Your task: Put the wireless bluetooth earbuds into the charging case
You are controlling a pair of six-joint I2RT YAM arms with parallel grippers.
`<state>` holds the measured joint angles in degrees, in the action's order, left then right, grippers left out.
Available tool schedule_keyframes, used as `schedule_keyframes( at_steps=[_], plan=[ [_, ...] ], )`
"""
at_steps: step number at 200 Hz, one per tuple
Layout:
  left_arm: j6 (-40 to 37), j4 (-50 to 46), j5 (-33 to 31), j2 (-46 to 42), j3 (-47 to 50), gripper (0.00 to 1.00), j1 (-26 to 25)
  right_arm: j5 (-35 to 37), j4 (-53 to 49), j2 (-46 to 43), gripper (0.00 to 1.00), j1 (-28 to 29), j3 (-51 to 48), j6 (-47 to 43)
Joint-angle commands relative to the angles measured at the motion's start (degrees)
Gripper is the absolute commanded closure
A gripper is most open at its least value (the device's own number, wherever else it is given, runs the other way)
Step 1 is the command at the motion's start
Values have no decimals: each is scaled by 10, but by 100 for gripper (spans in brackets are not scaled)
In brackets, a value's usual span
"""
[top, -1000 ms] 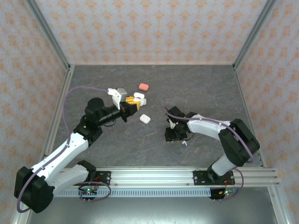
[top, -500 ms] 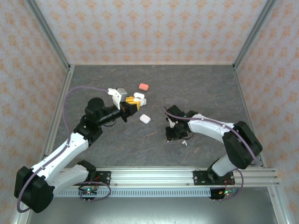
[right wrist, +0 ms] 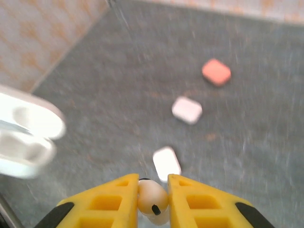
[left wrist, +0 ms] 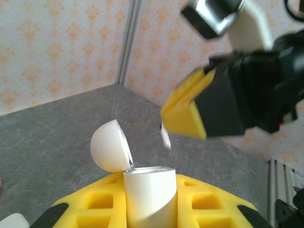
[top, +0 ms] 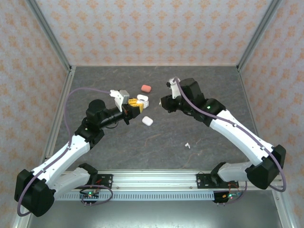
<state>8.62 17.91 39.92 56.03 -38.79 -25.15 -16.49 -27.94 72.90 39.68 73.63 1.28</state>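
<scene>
Alignment should be checked first: the white earbud [right wrist: 152, 202], pinched between the nearly closed fingers of the right gripper [right wrist: 153, 184], is best lowered slowly, stem down, into the open case [left wrist: 148, 190] clamped by the left gripper [left wrist: 151, 211].

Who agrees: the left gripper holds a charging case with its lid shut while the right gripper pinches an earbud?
No: the left wrist view shows the charging case in the left gripper with its lid open. The right gripper does pinch an earbud.
</scene>
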Motion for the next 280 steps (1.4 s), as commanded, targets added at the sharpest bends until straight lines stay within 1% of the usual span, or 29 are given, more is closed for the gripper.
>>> schedule_keyframes(
  at_steps=[1, 24, 70, 142, 201, 280],
  plan=[
    [0, 41, 30, -4, 5, 100, -6, 9, 30, -4, 79, 35, 40, -54],
    [-1, 44, 32, -3, 4, 100, -9, 24, 42, 6, 79, 70, 58, -87],
    [-4, 40, 38, -1, -2, 100, -15, 16, 67, 24, 79, 90, 67, -106],
    [-9, 39, 40, 7, -9, 100, -24, -28, 75, 35, 79, 90, 66, -98],
    [-13, 36, 38, 11, -14, 100, -27, -45, 79, 35, 78, 90, 65, -84],
    [-15, 42, 26, 0, -7, 100, -28, -49, 21, 49, 78, 90, 62, -78]
  ],
)
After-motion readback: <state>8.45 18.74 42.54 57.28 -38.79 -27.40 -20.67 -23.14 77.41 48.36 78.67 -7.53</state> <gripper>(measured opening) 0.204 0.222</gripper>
